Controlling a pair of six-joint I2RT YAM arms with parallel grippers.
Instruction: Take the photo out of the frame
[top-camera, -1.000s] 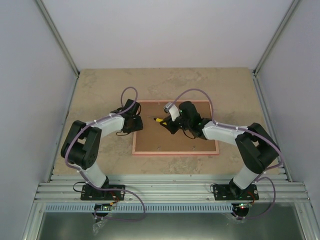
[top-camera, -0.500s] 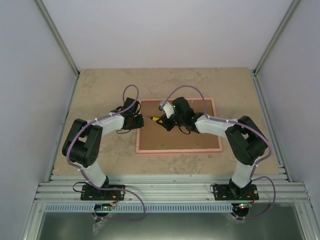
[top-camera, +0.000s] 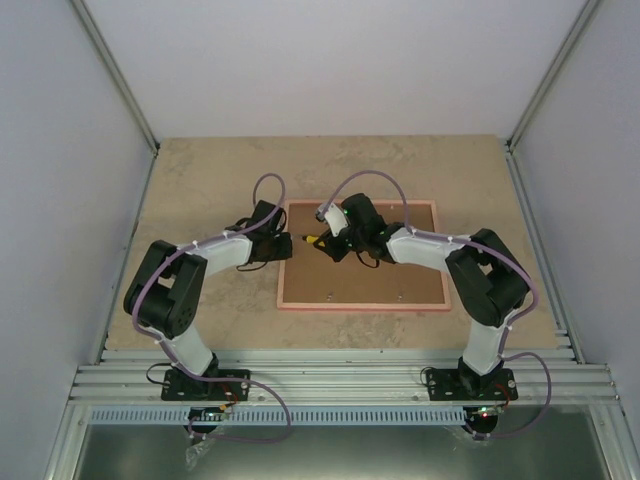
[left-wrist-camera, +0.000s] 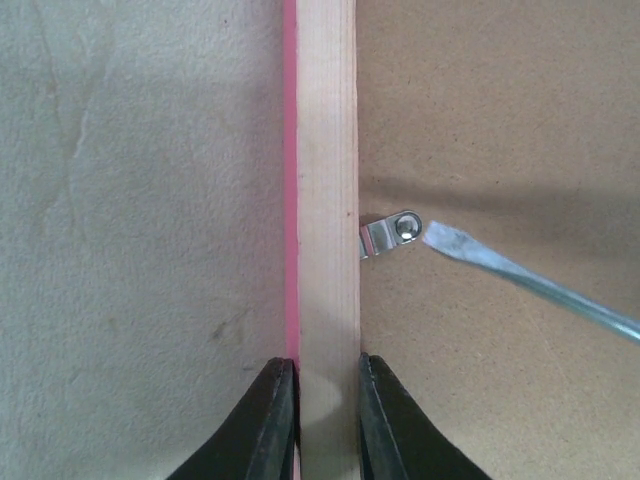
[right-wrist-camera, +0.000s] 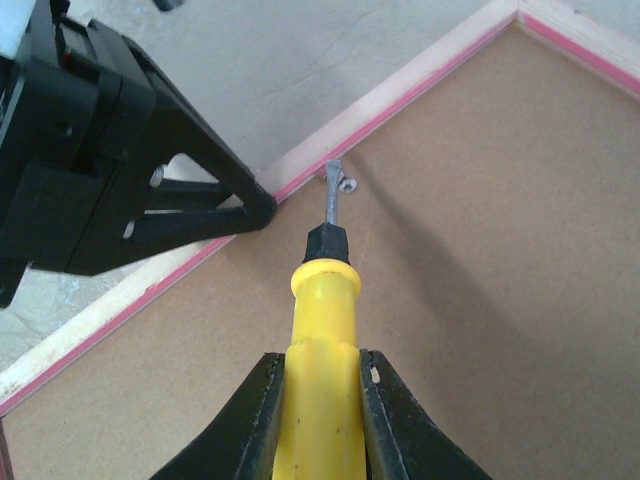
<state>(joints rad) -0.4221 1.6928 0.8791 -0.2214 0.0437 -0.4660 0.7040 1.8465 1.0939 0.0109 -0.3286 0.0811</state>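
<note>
The frame (left-wrist-camera: 326, 150) is pink-edged, with a pale wood rail and brown fibreboard back. The screwdriver (right-wrist-camera: 322, 330) has a yellow handle and black collar. The bench (top-camera: 200, 180) is beige, apparently marbled. The retaining clip (left-wrist-camera: 390, 234) is silver.

left end effector (left-wrist-camera: 325, 365) clamped | right end effector (right-wrist-camera: 320, 358) clamped | arms bent inward

surface: beige stone-look table (top-camera: 200, 170) | on it: pink frame (top-camera: 370, 285), flat, brown back up

Lab robot cell, white walls (top-camera: 60, 150), aluminium rails (top-camera: 340, 382)
</note>
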